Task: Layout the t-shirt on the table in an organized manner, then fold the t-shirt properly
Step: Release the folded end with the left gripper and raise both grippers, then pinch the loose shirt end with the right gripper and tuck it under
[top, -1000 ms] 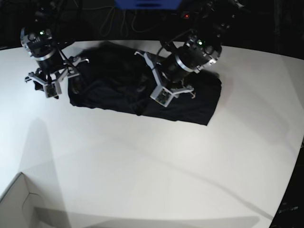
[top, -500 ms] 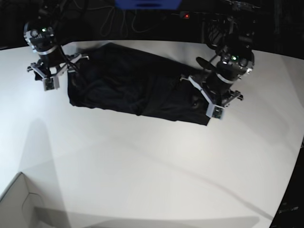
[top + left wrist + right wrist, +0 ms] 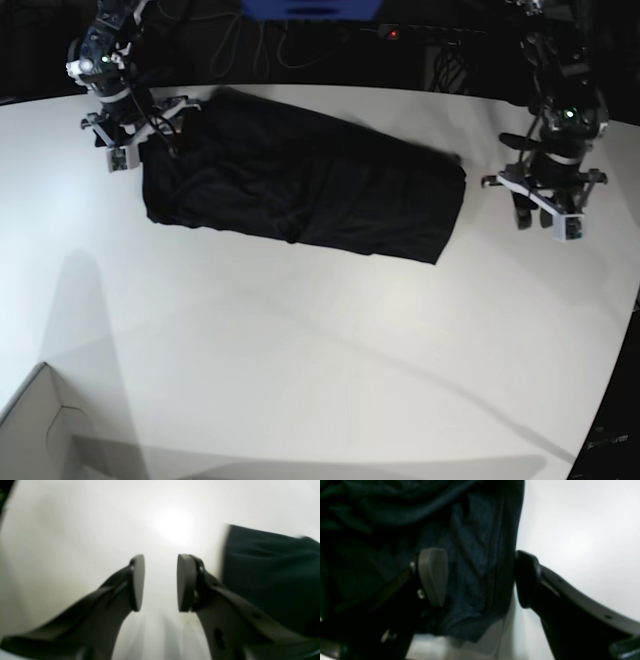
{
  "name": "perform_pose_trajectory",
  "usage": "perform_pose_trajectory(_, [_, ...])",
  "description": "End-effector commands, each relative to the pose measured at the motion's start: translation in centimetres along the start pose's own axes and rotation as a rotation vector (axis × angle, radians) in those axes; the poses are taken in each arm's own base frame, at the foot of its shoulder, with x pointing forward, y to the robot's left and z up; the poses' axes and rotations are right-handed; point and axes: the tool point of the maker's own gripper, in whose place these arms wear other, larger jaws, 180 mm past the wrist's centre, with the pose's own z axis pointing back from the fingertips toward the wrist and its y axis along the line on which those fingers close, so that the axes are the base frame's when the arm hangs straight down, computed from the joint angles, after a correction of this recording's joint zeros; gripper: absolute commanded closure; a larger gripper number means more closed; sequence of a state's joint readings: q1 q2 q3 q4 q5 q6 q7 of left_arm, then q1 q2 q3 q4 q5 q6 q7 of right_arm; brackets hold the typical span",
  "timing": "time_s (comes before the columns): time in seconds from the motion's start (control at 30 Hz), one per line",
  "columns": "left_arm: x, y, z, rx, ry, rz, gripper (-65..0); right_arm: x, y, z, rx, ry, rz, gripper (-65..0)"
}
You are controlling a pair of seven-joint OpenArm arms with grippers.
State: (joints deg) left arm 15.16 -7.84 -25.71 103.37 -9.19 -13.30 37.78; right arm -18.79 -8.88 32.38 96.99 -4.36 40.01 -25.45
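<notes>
Since the earlier frames my left end effector [image 3: 545,208] has swung off the shirt [image 3: 300,180] and out over bare bench [image 3: 300,340], while the right one [image 3: 140,140] has drawn back to the far corner. Nearest me the bench is smooth matte white, with a white box corner [image 3: 35,430] at its near edge. Beyond that the shirt lies as a long dark band, thin soft black fabric, bunched and creased along its middle, with no sleeves spread. In the left wrist view the left end effector [image 3: 160,582] has its rounded pads a narrow gap apart with nothing between them, and the shirt's straight edge [image 3: 270,575] just beside. The right end effector [image 3: 480,577] is spread wide over wrinkled cloth [image 3: 470,555] at the shirt's edge, one pad above fabric and the other at its rim over the bench; it grips nothing. I judge we are in the laying-out step, between grasps. Next I would want each end effector lowered onto a corner, closed, then pulled apart to flatten the folds.
</notes>
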Motion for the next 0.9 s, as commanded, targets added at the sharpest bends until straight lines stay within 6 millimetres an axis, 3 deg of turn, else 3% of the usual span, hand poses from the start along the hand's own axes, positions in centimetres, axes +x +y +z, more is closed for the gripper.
perform_pose_trajectory(0.0, [0.9, 0.7, 0.0, 0.013, -0.030, 0.003, -21.3, 0.3, 0.0, 0.0, -0.001, -0.003, 0.003, -41.8])
perform_pose_trajectory(0.13, [-0.5, 2.3, -0.4, 0.048, 0.005, 0.031, -21.3, 0.4, 0.5, -0.4, 0.015, -0.005, 0.004, -37.7])
perform_pose_trajectory(0.2, [-0.9, 2.3, -0.4, 0.049, 0.016, 0.033, -21.3, 1.2, 1.8, -0.8, 0.049, -0.019, 0.021, -26.9])
perform_pose_trajectory(0.3, [-1.1, 2.4, -0.3, 0.049, 0.020, 0.032, -21.3, 1.9, 2.4, -1.1, 0.065, -0.034, 0.032, -4.6])
perform_pose_trajectory(0.33, [-1.1, 2.4, -0.4, 0.049, 0.022, 0.033, -21.3, 2.2, 2.4, -1.2, 0.065, -0.040, 0.034, 0.0])
perform_pose_trajectory(0.47, [-1.6, 2.4, -0.2, 0.049, 0.032, 0.032, -21.3, 3.1, 2.6, -1.2, 0.071, -0.065, 0.035, 0.0])
perform_pose_trajectory(0.63, [-2.3, 2.7, -0.6, 0.052, 0.054, 0.035, -21.3, 7.6, 2.7, 0.6, 0.095, -0.229, -0.017, 0.0])
perform_pose_trajectory(0.87, [-2.4, 2.8, -0.7, 0.053, 0.058, 0.036, -21.3, 10.7, 4.6, 2.7, 0.141, -0.327, 0.022, 0.0])
